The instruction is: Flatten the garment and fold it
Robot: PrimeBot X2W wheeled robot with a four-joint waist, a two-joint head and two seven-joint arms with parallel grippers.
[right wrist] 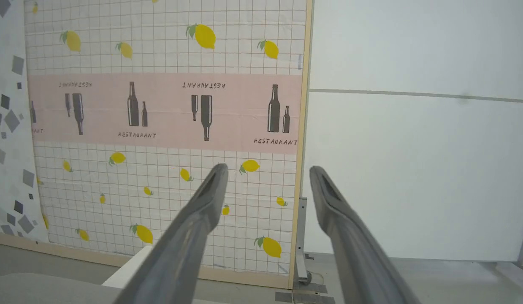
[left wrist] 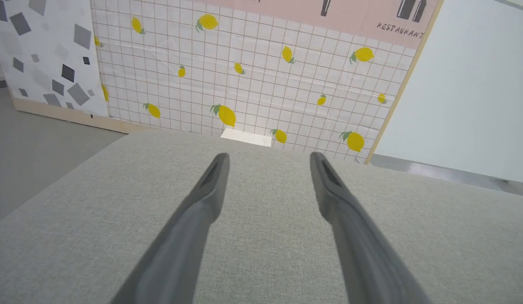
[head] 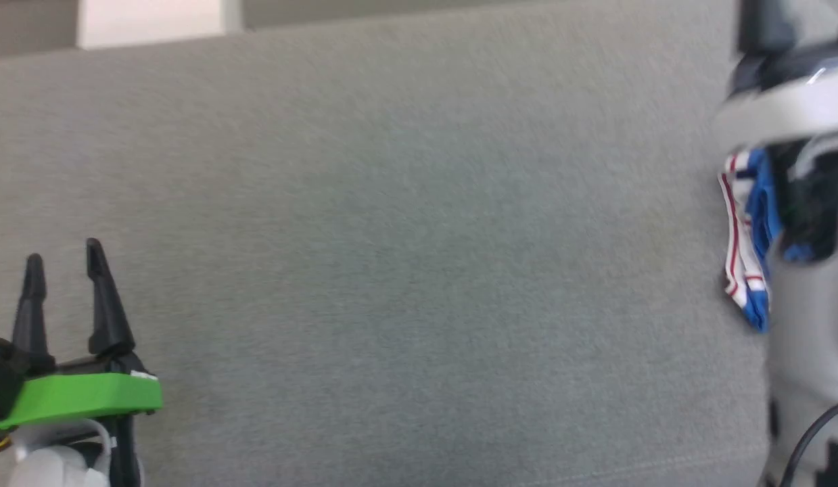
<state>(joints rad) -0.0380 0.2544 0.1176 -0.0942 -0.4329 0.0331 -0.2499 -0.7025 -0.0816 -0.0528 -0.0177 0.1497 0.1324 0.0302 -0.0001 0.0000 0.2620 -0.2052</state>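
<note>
Both the left claw (head: pixel 64 251) and right claw (right wrist: pixel 267 169) gape empty; garment (head: pixel 742 230) bunched, lengthwise near-to-far.

The left end effector (head: pixel 63 256) is hovering at the head view's lower left, its two dark fingers pointing upward and standing apart above a green wrist bracket (head: pixel 80 396). The right end effector (right wrist: pixel 267 171) is holding its fingers just as wide, while the pale right forearm (head: pixel 801 379) is rising along the right edge.
</note>
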